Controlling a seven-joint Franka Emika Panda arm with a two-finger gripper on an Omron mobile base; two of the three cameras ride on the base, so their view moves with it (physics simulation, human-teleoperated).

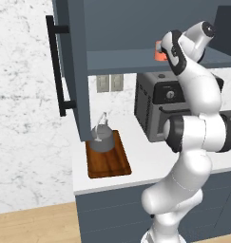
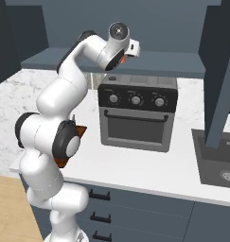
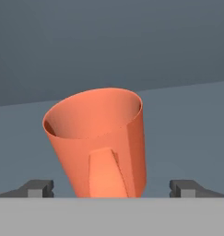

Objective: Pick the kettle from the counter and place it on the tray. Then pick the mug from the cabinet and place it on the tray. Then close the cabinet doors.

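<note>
The orange mug (image 3: 99, 143) stands on the shelf of the slate-blue cabinet (image 1: 121, 59), handle toward the camera, leaning in the hand view. My gripper (image 3: 112, 189) is open, one fingertip (image 3: 37, 188) on each side of the mug's base, with gaps between them and the mug. From the left base the mug (image 1: 158, 52) peeks out behind my forearm. The grey kettle (image 1: 101, 137) sits on the brown wooden tray (image 1: 110, 161) on the white counter (image 1: 150, 159). Both cabinet doors are swung open, one at the left (image 1: 72, 71) and one at the right (image 2: 220, 71).
A black toaster oven (image 2: 137, 113) with round knobs stands on the counter under the cabinet shelf. A dark sink (image 2: 218, 165) is set into the counter at the right. The open left door hangs just above the tray and kettle.
</note>
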